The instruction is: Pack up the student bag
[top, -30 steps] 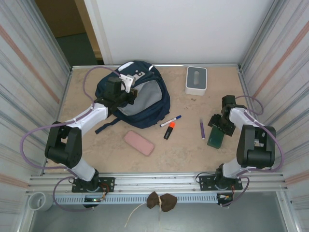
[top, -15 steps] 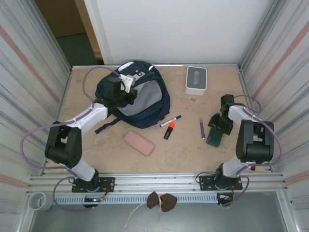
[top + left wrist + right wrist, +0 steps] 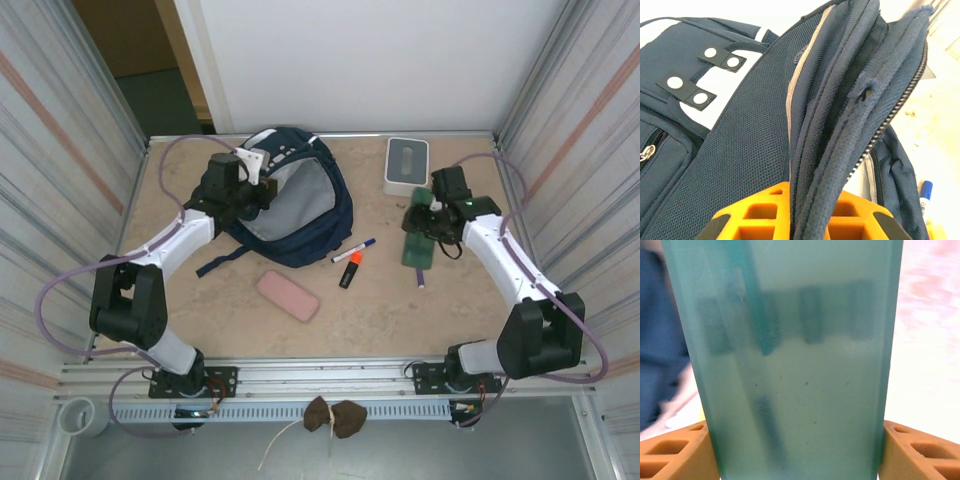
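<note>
Your right hand, gripping the green case, has moved from the right edge toward the middle. Your left hand pinches the rim of the student bag, far left. The rest of the bag, the orange highlighter and the marker between.

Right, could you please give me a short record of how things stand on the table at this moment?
backpack: lying at the rear left of the table, main zip open
left gripper: shut on the edge of the backpack's opening
right gripper: shut on the green case, right of the backpack
loose in front of the backpack: pink case, orange highlighter, marker
purple pen: partly under the green case
white box: rear, untouched
</note>
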`<state>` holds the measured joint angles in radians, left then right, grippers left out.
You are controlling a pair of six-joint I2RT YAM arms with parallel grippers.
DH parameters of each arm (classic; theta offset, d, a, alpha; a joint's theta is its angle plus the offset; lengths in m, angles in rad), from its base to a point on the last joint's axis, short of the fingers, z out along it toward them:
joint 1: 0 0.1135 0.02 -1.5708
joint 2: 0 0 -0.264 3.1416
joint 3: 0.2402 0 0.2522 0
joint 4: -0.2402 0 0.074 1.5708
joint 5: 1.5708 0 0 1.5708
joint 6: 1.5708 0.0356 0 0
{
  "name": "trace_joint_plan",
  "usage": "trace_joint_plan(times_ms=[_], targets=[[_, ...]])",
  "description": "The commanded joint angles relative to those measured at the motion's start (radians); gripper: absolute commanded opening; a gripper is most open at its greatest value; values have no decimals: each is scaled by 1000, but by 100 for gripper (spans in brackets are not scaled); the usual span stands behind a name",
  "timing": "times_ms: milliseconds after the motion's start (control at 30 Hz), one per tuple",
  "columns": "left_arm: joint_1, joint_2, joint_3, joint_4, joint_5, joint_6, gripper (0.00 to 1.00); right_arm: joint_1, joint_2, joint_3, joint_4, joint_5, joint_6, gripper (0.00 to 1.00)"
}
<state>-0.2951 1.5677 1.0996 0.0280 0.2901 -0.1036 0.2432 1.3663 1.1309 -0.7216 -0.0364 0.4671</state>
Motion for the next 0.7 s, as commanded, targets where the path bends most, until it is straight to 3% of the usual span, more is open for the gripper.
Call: trace_joint_plan(times_ms=[0, 167, 367, 567, 667], targets=[[8, -70, 47, 33, 32, -48, 0, 102, 61, 66, 87, -131, 108, 53], [11, -81, 54, 54, 44, -83, 0, 224, 241, 165, 272, -274, 237, 53], [23, -87, 87, 72, 85, -108, 0, 280, 458, 298, 456, -403, 400, 52], [27, -81, 90, 93, 122, -106, 0, 304, 647, 486, 525, -403, 534, 53], [27, -77, 88, 98, 134, -109, 0, 314, 731, 559, 545, -349, 587, 59]])
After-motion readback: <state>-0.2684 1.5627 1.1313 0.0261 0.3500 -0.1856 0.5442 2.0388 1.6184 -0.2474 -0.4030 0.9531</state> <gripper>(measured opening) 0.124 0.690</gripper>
